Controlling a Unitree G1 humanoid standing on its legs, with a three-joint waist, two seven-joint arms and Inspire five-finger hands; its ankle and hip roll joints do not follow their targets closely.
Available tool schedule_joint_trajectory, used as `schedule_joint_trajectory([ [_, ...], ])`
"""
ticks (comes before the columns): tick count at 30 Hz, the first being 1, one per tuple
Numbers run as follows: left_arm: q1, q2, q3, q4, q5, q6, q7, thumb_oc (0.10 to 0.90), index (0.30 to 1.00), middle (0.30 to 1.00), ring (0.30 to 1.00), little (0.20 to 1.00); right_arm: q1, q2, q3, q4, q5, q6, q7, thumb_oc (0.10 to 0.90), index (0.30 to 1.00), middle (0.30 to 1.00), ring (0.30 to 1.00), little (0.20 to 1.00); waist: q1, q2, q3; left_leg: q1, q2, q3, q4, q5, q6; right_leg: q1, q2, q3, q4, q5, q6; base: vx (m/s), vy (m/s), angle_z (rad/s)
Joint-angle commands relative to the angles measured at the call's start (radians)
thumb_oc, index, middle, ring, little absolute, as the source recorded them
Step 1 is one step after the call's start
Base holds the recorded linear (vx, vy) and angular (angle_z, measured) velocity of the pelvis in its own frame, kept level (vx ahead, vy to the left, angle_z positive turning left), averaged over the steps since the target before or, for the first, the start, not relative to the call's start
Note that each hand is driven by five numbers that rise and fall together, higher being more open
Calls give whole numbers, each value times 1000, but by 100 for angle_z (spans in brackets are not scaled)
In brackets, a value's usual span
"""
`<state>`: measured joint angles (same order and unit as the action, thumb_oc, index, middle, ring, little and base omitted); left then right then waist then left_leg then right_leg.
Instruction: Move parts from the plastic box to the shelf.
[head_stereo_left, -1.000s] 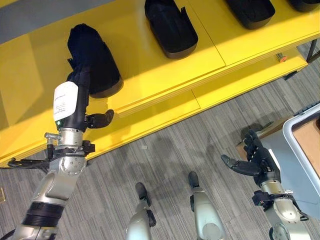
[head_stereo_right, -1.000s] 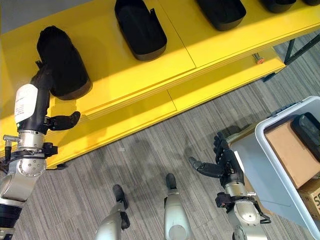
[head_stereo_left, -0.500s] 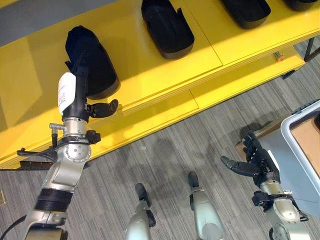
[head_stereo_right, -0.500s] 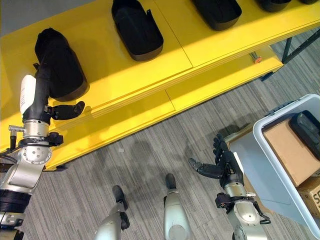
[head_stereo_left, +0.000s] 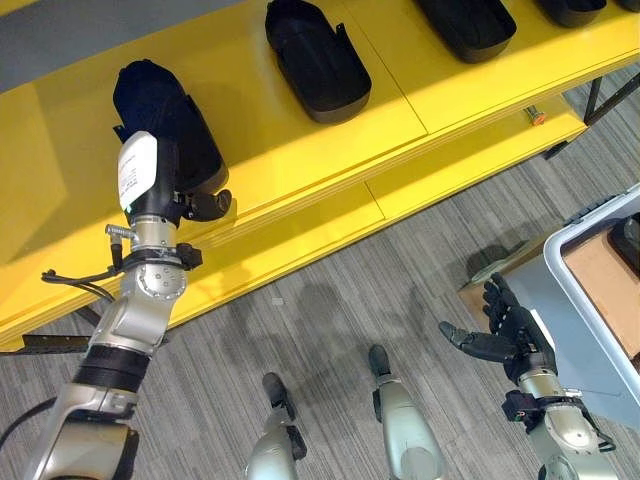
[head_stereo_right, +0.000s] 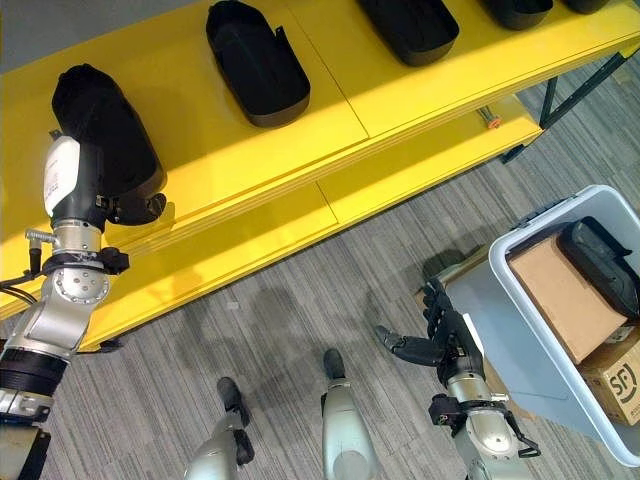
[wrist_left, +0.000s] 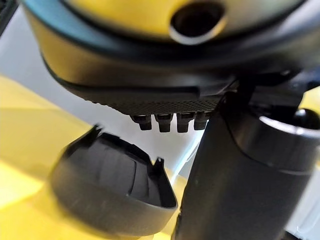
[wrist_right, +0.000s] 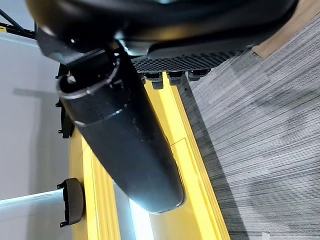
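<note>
While the left robot hand (head_stereo_left: 165, 185) is hovering over a black part (head_stereo_left: 165, 120) on the yellow shelf (head_stereo_left: 300, 150), its fingers spread above it, the right robot hand (head_stereo_left: 510, 335) is hanging spread and empty over the floor, beside the plastic box (head_stereo_right: 520, 330) below the shelf.

Long yellow shelf (head_stereo_right: 330, 100) across the top, carrying black moulded plastic parts (head_stereo_right: 257, 62) in a row. Left hand (head_stereo_right: 95, 175) above the leftmost black part (head_stereo_right: 100, 120), thumb curled at its lower edge. Right hand (head_stereo_right: 440, 345) low over grey carpet, fingers spread, holding nothing. Pale blue plastic box (head_stereo_right: 500, 320) at right: brown cardboard box (head_stereo_right: 565, 295), another black part (head_stereo_right: 600, 262).
</note>
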<state>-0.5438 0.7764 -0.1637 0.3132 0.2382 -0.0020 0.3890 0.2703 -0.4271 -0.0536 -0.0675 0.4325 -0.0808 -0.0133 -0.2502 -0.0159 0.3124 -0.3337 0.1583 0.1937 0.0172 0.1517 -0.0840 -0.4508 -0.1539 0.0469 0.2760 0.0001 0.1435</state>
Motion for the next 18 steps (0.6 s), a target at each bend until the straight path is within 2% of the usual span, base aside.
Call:
schedule_joint_trajectory([
  [1,-131,95,30,1,70,-26,71,900,1000,1000,1000,1000,0,-33,-51,-100,3,-76,0,900,1000,1000,1000,1000,-27,-7,-51,56,68,-48,157,-221,-31,6,-4,63,-42,-56,11,10,-5,-3],
  [18,-154,160,28,52,99,-5,75,900,1000,1000,1000,1000,11,-38,-46,-96,-3,-81,1,900,1000,1000,1000,1000,-25,-3,-47,27,66,-55,183,-229,-30,-15,-1,63,-26,-59,6,1,-1,-1],
])
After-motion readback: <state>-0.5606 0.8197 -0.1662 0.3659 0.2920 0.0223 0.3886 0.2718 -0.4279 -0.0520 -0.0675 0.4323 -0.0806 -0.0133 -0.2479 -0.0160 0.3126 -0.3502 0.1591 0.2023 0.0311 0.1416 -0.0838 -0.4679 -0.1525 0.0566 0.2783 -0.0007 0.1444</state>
